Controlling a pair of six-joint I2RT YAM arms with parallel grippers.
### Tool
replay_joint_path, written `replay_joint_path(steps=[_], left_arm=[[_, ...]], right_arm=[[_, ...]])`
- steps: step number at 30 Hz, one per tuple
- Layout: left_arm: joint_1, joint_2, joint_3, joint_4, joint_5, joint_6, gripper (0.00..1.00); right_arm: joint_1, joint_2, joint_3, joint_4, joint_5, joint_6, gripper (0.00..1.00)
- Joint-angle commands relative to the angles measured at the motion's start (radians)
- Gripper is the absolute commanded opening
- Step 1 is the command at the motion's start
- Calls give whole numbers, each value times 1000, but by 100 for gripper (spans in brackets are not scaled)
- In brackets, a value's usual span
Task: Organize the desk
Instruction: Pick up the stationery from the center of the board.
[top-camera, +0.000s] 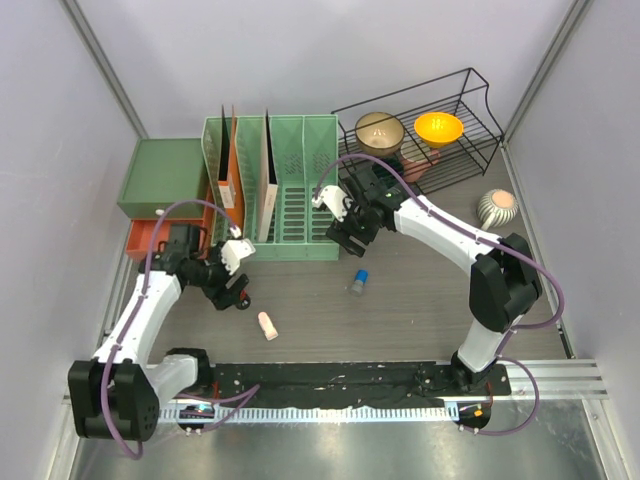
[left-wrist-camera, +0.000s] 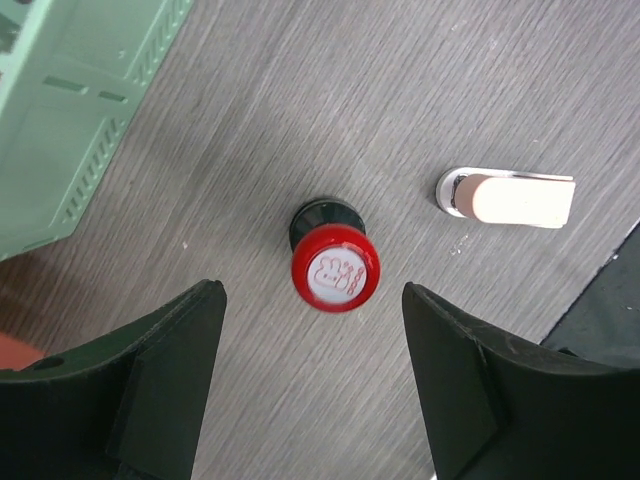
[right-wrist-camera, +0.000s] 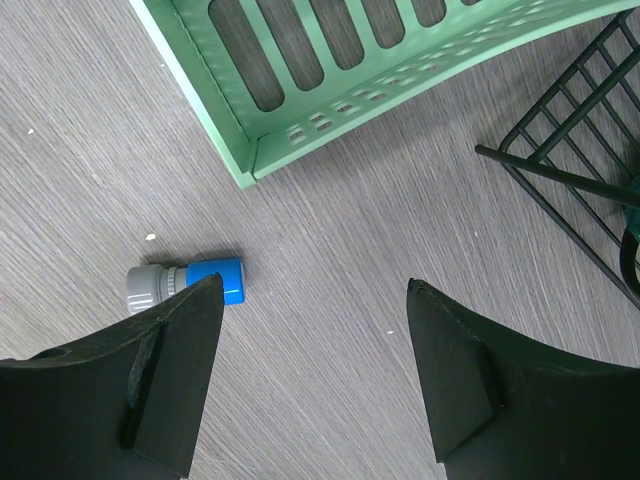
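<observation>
Likely, the open left gripper (left-wrist-camera: 311, 300) closing off-centre could knock the red stamp (left-wrist-camera: 334, 268) across the table (left-wrist-camera: 450, 90); the right gripper (right-wrist-camera: 313, 290) gapes empty.

I see the desk (top-camera: 420, 300) in dark grey-brown wood grain. The slotted file rack (top-camera: 300, 190) is pale green. The stamp (left-wrist-camera: 334, 268) has a red rim, a black body and a white face with a red figure, perhaps a rabbit. The small capped piece (left-wrist-camera: 510, 197) is peach with a white end. The little tube (right-wrist-camera: 185, 282) is blue and grey. The wire basket (top-camera: 455, 160) is black, the bowl (top-camera: 438, 128) bright orange.
</observation>
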Motion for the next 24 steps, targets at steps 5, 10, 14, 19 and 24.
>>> replay_joint_path(steps=[5, 10, 14, 19, 24], left_arm=[[-92, 10, -46, 116, -83, -70, 73], [-103, 10, -55, 148, -92, -88, 69], [-124, 28, -58, 168, -99, -103, 64], [-147, 74, -57, 172, -108, -106, 56], [-150, 73, -69, 180, -122, -113, 53]], right_arm=[[-3, 10, 42, 2, 11, -3, 78], [-3, 18, 42, -1, 11, -3, 78], [-5, 20, 42, -2, 11, -3, 78], [-9, 20, 44, -4, 13, -4, 78], [-13, 20, 44, -2, 10, -4, 78]])
